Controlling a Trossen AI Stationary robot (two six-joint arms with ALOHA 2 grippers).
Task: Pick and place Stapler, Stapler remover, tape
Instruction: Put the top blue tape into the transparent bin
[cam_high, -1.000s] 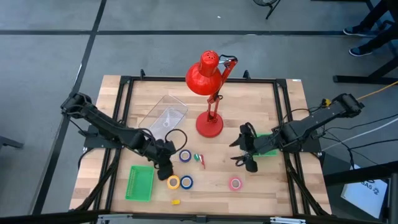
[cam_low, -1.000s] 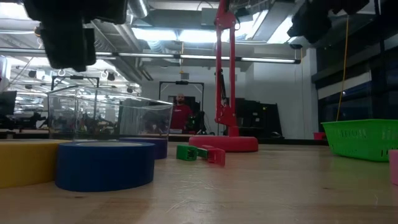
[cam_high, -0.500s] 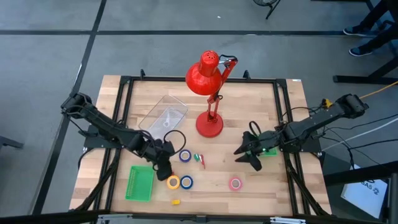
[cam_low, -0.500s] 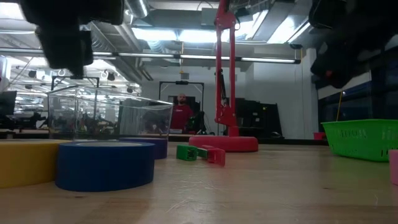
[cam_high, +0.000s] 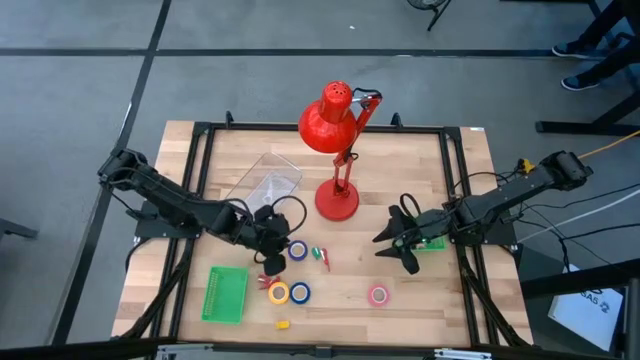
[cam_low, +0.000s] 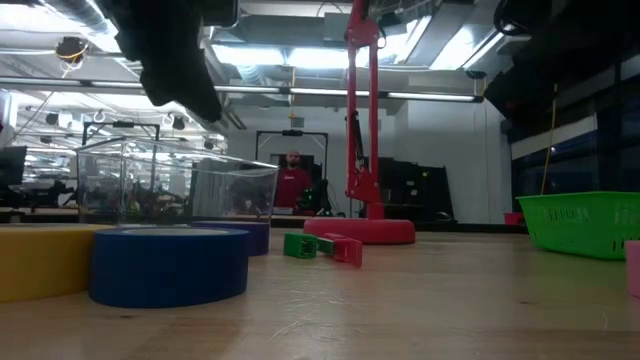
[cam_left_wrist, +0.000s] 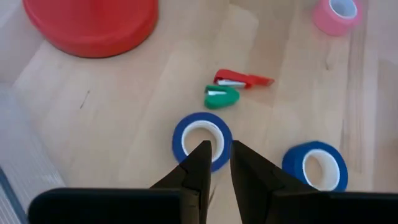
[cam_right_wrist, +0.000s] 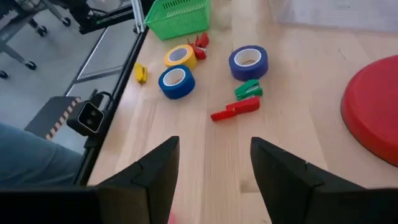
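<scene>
Blue tape rolls (cam_left_wrist: 202, 140), red lamp (cam_high: 336, 120)
</scene>
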